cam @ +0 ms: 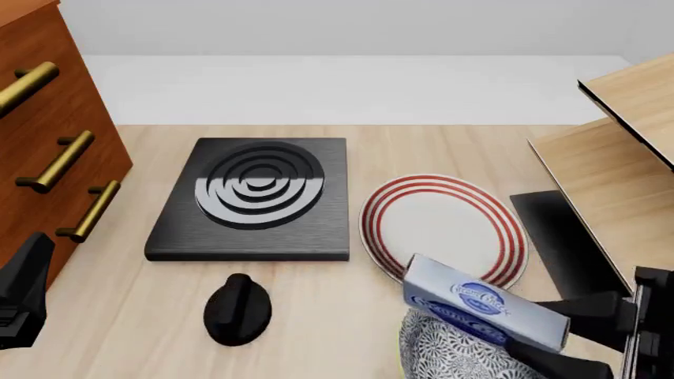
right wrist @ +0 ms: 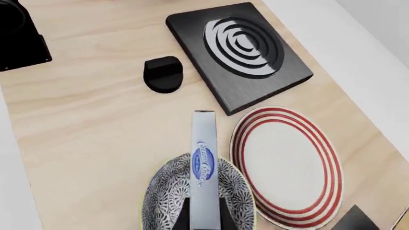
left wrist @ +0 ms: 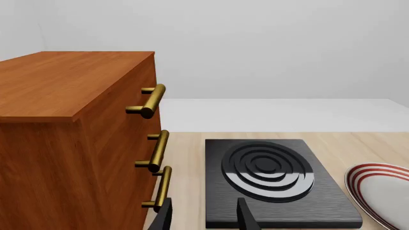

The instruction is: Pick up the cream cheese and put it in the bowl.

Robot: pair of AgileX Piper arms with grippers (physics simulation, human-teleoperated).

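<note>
The cream cheese, a pale box with a blue oval logo, is held on edge between the fingers of my right gripper. It hangs just above the patterned grey-and-white bowl at the table's front right. In the right wrist view the box lies across the middle of the bowl, with my gripper shut on its near end. My left gripper is open and empty at the front left, near the cabinet; in the front view it shows as a dark shape.
A white plate with red rings lies just beyond the bowl. A black stove plate and a black knob sit mid-table. A wooden drawer cabinet stands left, and a wooden shelf stands right.
</note>
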